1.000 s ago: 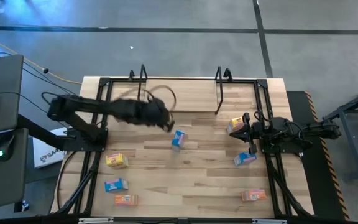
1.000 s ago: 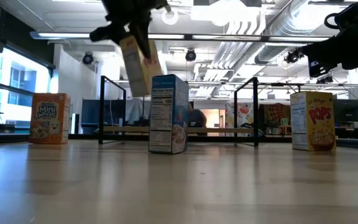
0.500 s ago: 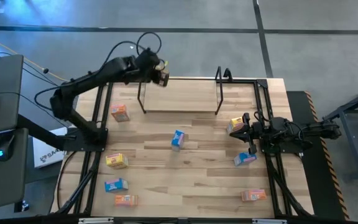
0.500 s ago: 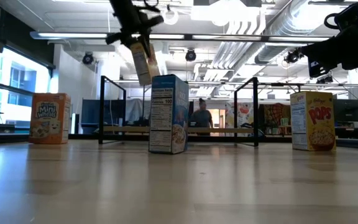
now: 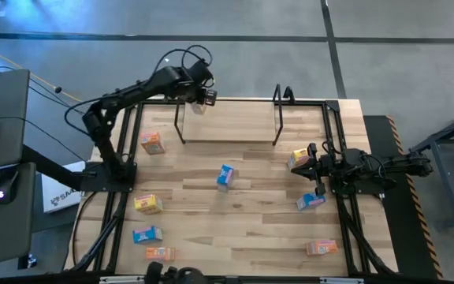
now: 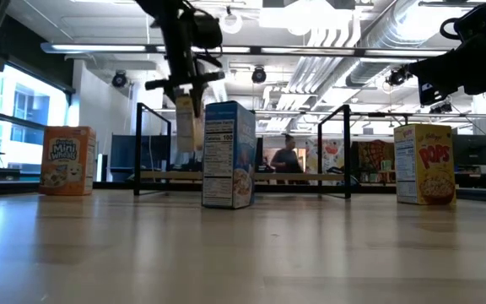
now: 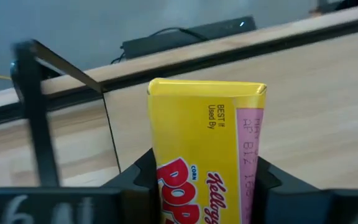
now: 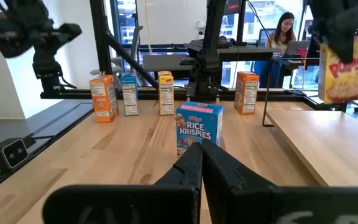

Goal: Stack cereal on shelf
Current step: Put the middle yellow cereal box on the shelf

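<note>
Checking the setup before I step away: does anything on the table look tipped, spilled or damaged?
Nothing stands out. The boxes on the table stand upright, none crushed. The left gripper holds a yellow cereal box above the shelf at its left end. The right gripper waits shut at the right.

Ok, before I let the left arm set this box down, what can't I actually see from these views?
- Yellow box: its lower part is cut off by the left wrist view's edge, behind the left gripper.
- Gap between box and shelf board: the high view looks straight down, and in the low view only the board's front edge shows.
- Right gripper: parked with jaws shut; nothing else of it is hidden.
</note>
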